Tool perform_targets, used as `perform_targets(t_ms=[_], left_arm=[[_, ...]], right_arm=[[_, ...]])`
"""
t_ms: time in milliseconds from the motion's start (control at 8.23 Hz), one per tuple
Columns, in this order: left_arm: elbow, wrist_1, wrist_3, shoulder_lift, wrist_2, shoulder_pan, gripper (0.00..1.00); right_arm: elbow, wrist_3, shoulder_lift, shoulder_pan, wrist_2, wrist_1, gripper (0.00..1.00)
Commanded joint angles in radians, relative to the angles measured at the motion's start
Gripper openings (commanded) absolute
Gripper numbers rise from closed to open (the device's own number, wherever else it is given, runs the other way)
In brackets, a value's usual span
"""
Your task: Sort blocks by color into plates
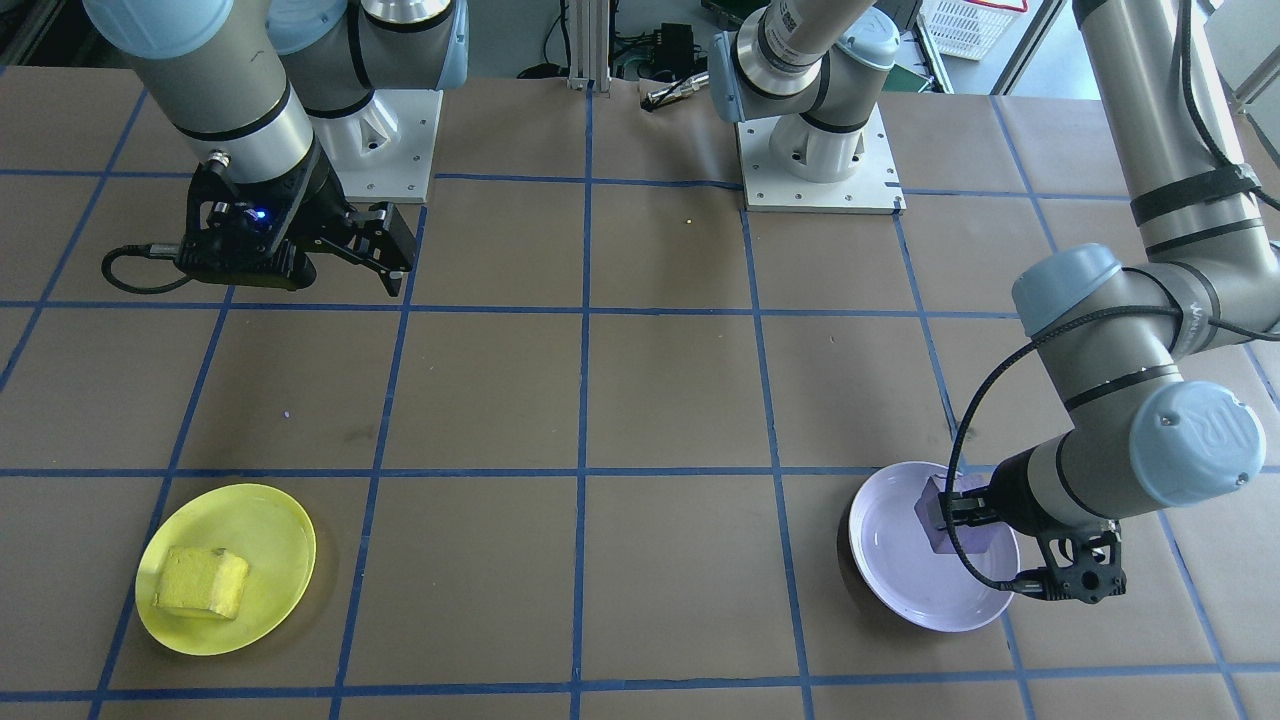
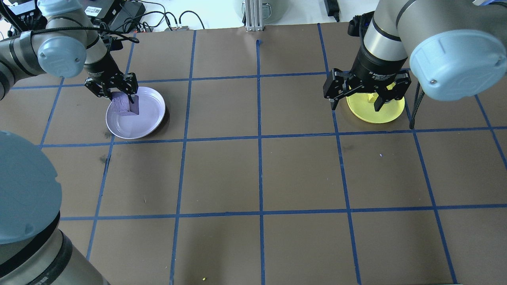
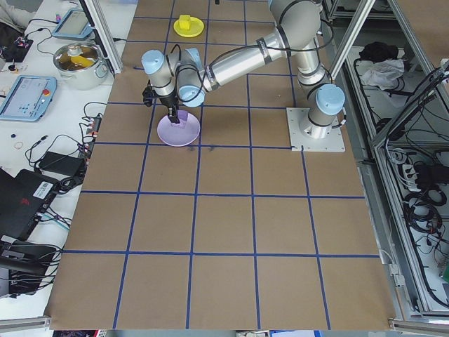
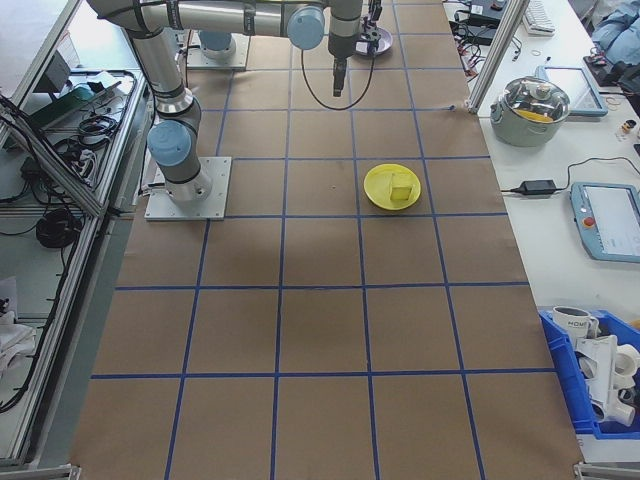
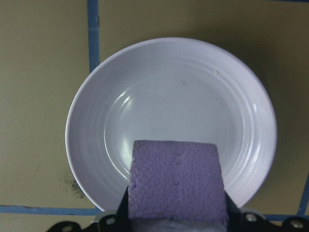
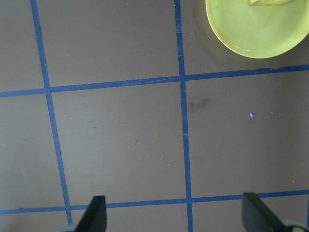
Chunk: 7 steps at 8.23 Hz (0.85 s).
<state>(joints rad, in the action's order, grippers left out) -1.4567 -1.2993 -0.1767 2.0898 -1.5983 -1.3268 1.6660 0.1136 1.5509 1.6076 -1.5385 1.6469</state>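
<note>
Pale purple foam cube sat clamped between the fingers of the left tool, held over the near edge of the glossy lavender round plastic plate; whether it touched the plate's surface I could not tell. Well apart across the brown papered worktop, the bright yellow foam cube lay flat inside the bright yellow round plate, free of any grip. The right tool hung with its fingers spread wide and empty above the worktop, with the yellow plate off beyond it.
</note>
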Motion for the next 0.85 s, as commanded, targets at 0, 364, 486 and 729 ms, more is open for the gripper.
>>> perform_targets(t_ms=[0,364,486,729], left_arm=[[0.001,0.000,0.005,-0.026,0.006,0.000,1.00],[-0.007,-0.032,0.016,-0.164,0.008,-0.031,1.00],[-0.008,-0.079,0.049,-0.235,0.008,-0.049,1.00],[-0.004,-0.121,0.144,-0.342,0.006,-0.127,1.00]], right_arm=[[0.003,0.000,0.000,0.000,0.000,0.004,1.00],[0.003,-0.011,0.000,0.000,-0.002,0.005,1.00],[0.003,-0.011,0.000,0.000,-0.002,0.005,1.00],[0.003,-0.009,0.000,0.000,-0.002,0.005,1.00]])
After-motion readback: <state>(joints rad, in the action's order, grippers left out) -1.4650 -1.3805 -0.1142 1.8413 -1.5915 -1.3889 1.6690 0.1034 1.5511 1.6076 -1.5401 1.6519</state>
